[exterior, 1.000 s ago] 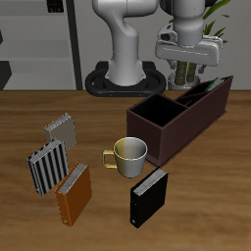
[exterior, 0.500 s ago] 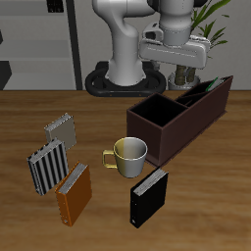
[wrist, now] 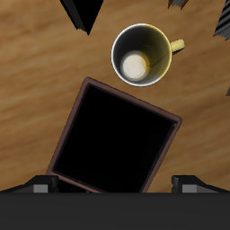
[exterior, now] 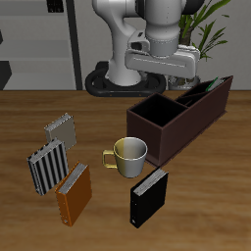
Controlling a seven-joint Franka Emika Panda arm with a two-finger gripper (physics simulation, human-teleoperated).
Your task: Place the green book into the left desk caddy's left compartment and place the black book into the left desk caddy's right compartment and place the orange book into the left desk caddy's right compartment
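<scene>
The left desk caddy (exterior: 181, 120) is a long maroon box lying slantwise behind the mug. The green book (exterior: 203, 88) leans inside its far end. In the wrist view the near compartment of the caddy (wrist: 85, 112) is dark and holds nothing I can see. My gripper (exterior: 165, 76) hangs above the caddy, open and empty, its fingertips (wrist: 40, 184) set wide apart. The black book (exterior: 148, 196) stands near the table's front edge, and its corner shows in the wrist view (wrist: 85, 11). The orange book (exterior: 73, 193) lies near the front edge, farther from the caddy.
A yellow-rimmed mug (exterior: 128, 154) stands beside the caddy's near end, also visible as the mug (wrist: 142, 54) from above. A black-and-white striped book and a grey book lie behind the orange book. A potted plant (exterior: 211, 25) stands behind the caddy.
My gripper has moved from above the caddy's far end, where the green book leans, toward the end beside the mug. The green book stays in the caddy.
</scene>
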